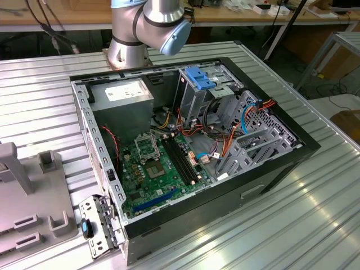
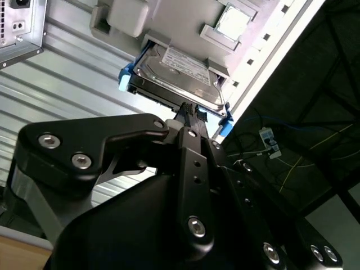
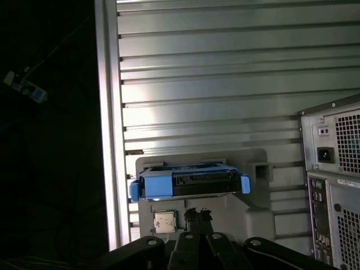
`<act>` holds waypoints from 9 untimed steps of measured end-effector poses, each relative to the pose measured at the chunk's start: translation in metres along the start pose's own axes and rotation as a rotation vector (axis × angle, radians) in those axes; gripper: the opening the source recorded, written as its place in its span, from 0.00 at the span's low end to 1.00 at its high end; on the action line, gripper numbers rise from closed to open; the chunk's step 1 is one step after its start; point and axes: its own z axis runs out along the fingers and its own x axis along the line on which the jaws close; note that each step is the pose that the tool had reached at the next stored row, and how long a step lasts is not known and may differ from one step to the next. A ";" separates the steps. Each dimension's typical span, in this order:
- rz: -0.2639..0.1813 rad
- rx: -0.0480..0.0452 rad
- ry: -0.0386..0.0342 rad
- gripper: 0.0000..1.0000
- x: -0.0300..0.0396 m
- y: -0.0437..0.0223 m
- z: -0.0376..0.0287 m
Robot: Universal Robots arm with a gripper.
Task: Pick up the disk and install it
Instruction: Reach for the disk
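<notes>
Just ahead of the gripper (image 2: 188, 111), its fingertips drawn together and holding nothing, the disk (image 2: 177, 73) sits in a grey holder (image 2: 169, 17). The disk's long axis runs crosswise to the gripper's reach; its near edge faces the tips.

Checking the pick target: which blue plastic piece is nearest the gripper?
The disk in its blue carrier, on the grey tray just before the gripper. The blue bracket tops the drive cage inside the case.

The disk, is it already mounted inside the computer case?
No, in the first wrist view the disk sits in a grey holder on the table, outside the computer case.
</notes>
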 end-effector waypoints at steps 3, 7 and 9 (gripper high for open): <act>0.000 0.0000 0.0001 0.11 0.0098 -0.0001 -0.0002; 0.000 0.0001 0.0001 0.11 0.0200 -0.0007 -0.0004; 0.000 0.0000 0.0002 0.11 0.0227 -0.0005 -0.0002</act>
